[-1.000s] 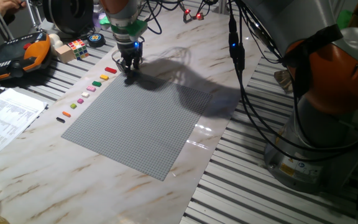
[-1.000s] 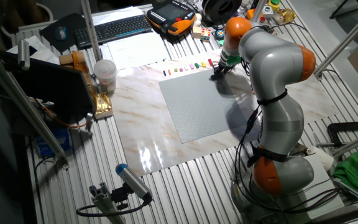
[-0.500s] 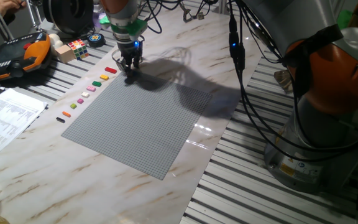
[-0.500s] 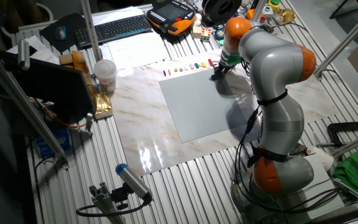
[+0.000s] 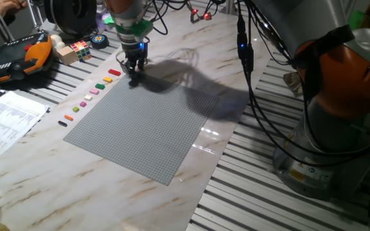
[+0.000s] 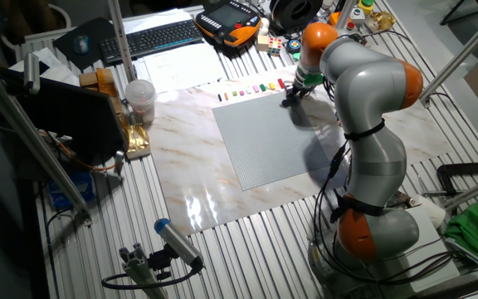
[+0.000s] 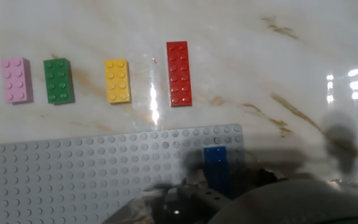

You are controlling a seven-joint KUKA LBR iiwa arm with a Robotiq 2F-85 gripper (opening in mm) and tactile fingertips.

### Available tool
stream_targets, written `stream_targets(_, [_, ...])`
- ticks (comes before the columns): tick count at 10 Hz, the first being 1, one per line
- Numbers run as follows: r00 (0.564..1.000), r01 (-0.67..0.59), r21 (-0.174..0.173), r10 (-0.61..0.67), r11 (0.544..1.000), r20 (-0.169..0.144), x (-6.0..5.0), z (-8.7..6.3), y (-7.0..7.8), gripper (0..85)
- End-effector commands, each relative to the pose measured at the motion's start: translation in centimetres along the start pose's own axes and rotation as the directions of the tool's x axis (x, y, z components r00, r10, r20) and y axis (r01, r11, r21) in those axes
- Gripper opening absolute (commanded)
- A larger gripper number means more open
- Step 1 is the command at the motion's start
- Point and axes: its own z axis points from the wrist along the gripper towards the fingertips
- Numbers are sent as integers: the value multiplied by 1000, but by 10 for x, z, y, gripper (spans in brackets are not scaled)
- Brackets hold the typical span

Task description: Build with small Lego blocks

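Our gripper [image 5: 134,69] hangs low over the far corner of the grey baseplate [image 5: 148,125], fingers pointing down at the studs. We cannot tell from either fixed view whether the fingers are spread or closed; they look dark and close together, and the hand view shows only a blurred dark mass at its lower edge. In the hand view we see a blue brick [image 7: 216,163] sitting on the baseplate near its corner, just above that blurred mass; whether our fingers touch it we cannot say.

Beyond the baseplate edge, on the marble tabletop [image 5: 37,154], the loose bricks lie in a row. In the hand view, a long red brick [image 7: 178,64] is nearest the corner, then a yellow brick [image 7: 117,80], a green brick [image 7: 59,79] and a pink brick [image 7: 16,79], each apart from its neighbour and none touching the baseplate. From one fixed view the row runs on along the baseplate's side, ending in an orange brick [image 5: 69,117] and a black brick [image 5: 62,123].

Farther back on the slatted bench sit a multicoloured puzzle cube [image 5: 79,48] and an orange-and-black handheld controller [image 5: 17,59]. A printed sheet of paper [image 5: 5,119] lies near the row's end.
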Motion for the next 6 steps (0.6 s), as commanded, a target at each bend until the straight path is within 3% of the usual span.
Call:
stream_targets(1, [1000,-5,-7,5,1000,-1,0,0,0,527])
stream_targets(6, [1000,0,10,0,1000,-3,-3,-8,-7,473])
